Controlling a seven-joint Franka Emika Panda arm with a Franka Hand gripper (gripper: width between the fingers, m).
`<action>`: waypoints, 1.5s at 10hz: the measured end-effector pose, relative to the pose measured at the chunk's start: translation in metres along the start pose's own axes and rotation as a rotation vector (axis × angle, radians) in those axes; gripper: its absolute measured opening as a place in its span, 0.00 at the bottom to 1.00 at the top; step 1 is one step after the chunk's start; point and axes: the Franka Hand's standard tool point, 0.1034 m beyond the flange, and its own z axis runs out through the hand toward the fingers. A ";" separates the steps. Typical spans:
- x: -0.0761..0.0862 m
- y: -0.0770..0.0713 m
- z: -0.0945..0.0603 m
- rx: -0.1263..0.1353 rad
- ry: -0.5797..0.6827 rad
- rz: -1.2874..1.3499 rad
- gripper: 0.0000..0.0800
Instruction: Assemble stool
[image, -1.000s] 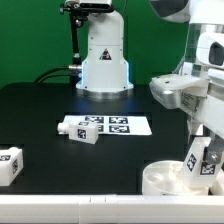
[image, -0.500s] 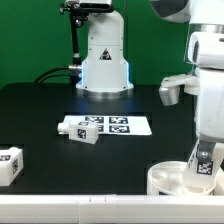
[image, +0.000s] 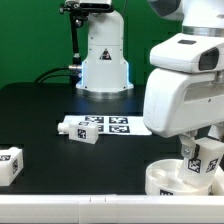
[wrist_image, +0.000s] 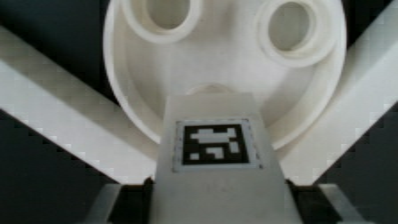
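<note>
Pincer pinching one tagged leg end down over the round seat, which lies on the tabletop at the exterior view's lower right. The hold apparently lines the leg up with a seat socket.

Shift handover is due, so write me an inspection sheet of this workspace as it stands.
Surface: black table, with the marker board lying flat on it.
Job's things: seat near the front edge; held leg over it; second leg lying by the marker board; third leg at the exterior view's left edge.
Clutter: nothing seen.
Grippers: pincer shut on the held leg.
Cables: black cable behind the table.
Surroundings: green backdrop; white machine base at the back.
</note>
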 end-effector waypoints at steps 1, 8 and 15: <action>0.000 0.000 0.000 0.008 0.004 0.098 0.42; 0.003 -0.003 0.000 0.102 0.016 0.862 0.42; 0.000 -0.004 0.005 0.187 -0.012 1.651 0.43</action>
